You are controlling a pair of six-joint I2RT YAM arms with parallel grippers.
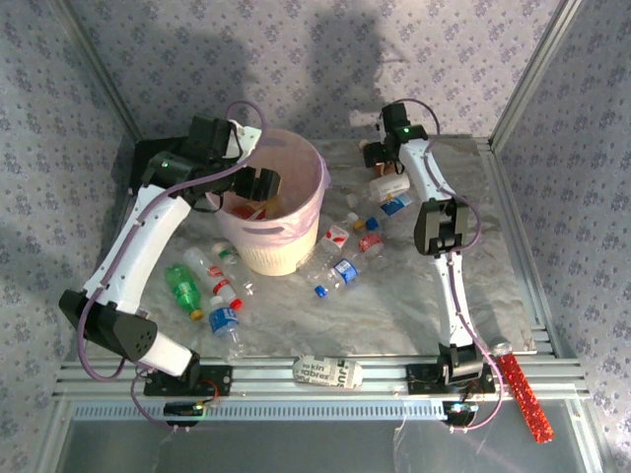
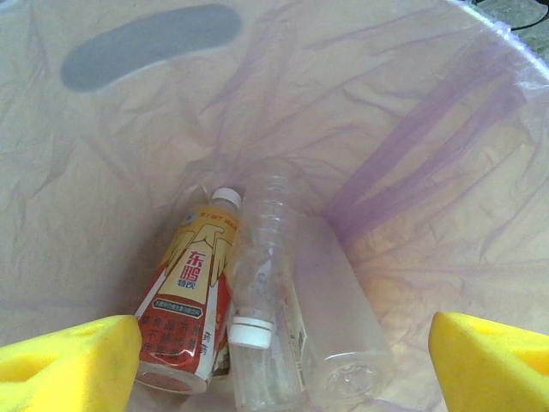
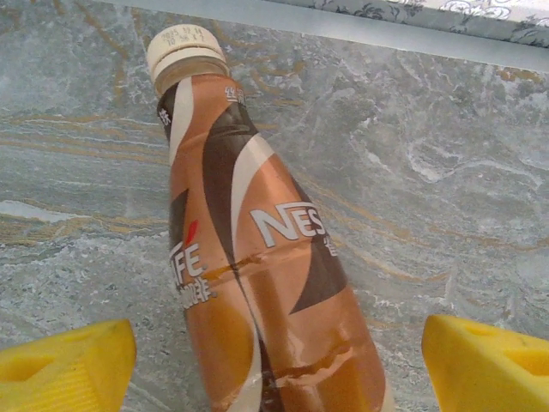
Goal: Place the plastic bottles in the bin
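Right wrist view: a brown coffee bottle, one of the plastic bottles, lies flat on the marbled table. Its pale cap points toward 11 o'clock and its body runs down toward 5 o'clock. That long axis passes between the two yellow pads of the right gripper, slightly skewed to the line the jaws would close along. The jaws stand wide, one on each side of the body. They grip nothing, and whether they are level with the bottle or above it I cannot tell. The right arm is plainly the nearer one. I judge that closing across the body would take it.

In the top external view the bin lies toward 8 o'clock from that far corner, and more bottles are strewn on the table at its foot. The left gripper hangs over the bin's mouth, spread wide and empty. Below it, a yellow-red bottle and two clear ones lie at the bottom.
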